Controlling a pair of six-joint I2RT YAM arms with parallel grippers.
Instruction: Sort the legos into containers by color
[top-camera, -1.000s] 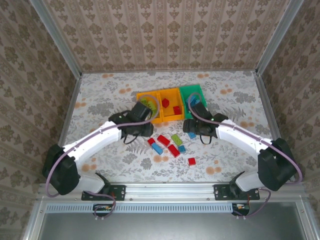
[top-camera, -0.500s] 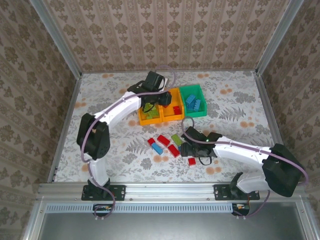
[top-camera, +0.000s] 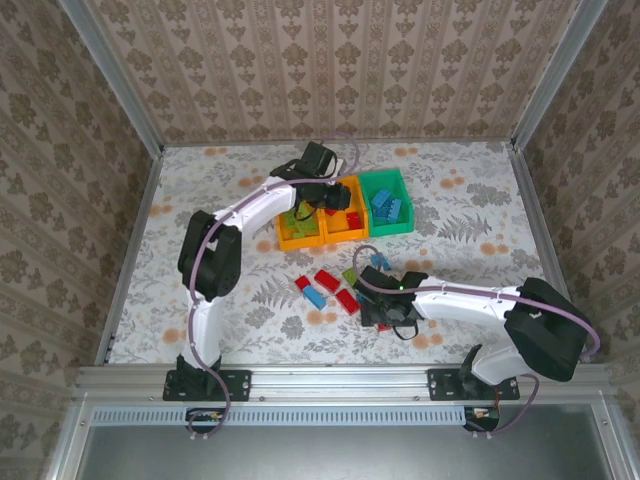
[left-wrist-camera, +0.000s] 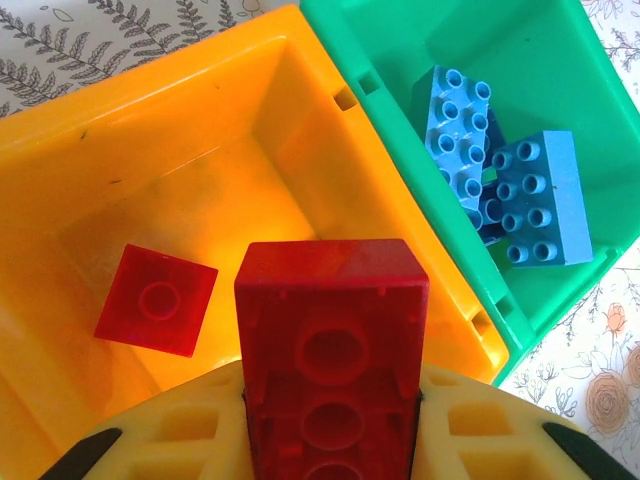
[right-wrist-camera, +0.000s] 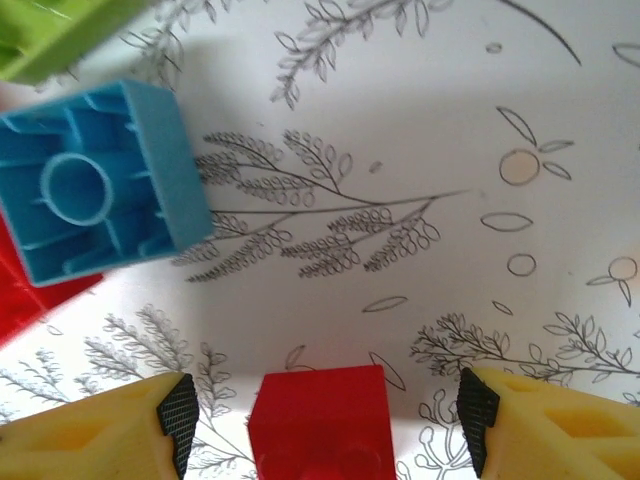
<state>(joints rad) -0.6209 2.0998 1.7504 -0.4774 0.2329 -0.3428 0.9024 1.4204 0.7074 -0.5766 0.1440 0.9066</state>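
Two entries. Left end effector (left-wrist-camera: 330, 425) pinches red brick (left-wrist-camera: 330, 320) above orange bin (left-wrist-camera: 190, 95), green bin (left-wrist-camera: 400, 40) at two o'clock; we release well inside. Right end effector (right-wrist-camera: 325, 420), spread, straddles second red brick (right-wrist-camera: 315, 445).

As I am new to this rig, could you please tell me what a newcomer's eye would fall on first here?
The left claw grips a red brick over the orange bin that already holds a red piece, right beside the green bin with blue bricks. Down on the patterned table, the right claw stands open on either side of a second red brick, an upturned blue brick close by.
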